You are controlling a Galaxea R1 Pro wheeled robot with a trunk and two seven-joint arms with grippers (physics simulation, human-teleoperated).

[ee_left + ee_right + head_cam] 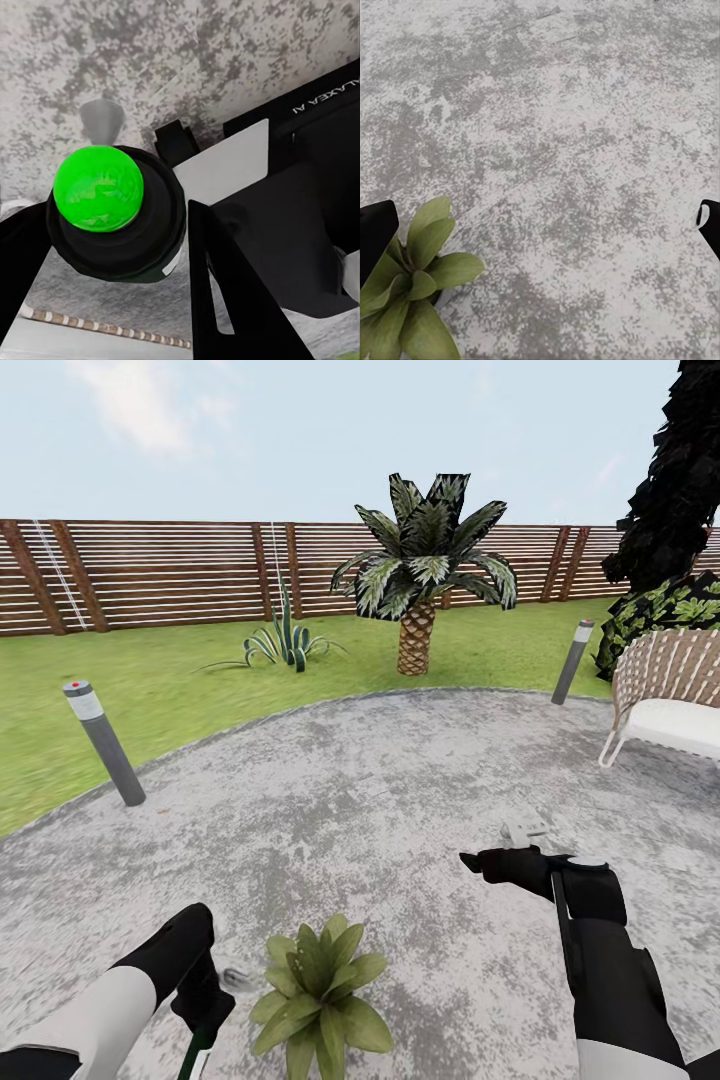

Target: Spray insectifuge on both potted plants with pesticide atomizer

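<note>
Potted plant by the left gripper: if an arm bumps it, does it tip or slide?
Probably tips more readily than it slides: the potted plant spreads broad leaves wider than whatever pot sits beneath them, so the base looks narrow. The leaves would likely bend on contact rather than resist. The paving looks flat and rough, so sliding seems less likely. The left gripper is close beside it.

Both arms share one scheme: white shells on the forearms nearer the trunk, changing to matte black casings toward the wrists. The right arm carries a thin dark cable along its black forearm, up to the blocky black right hand point(472, 861). The left hand point(203, 1000) is black too, glossy and rounded at the wrist. In the left wrist view, a black housing beside a white panel bears white lettering reading "GALAXEA AI".
</note>
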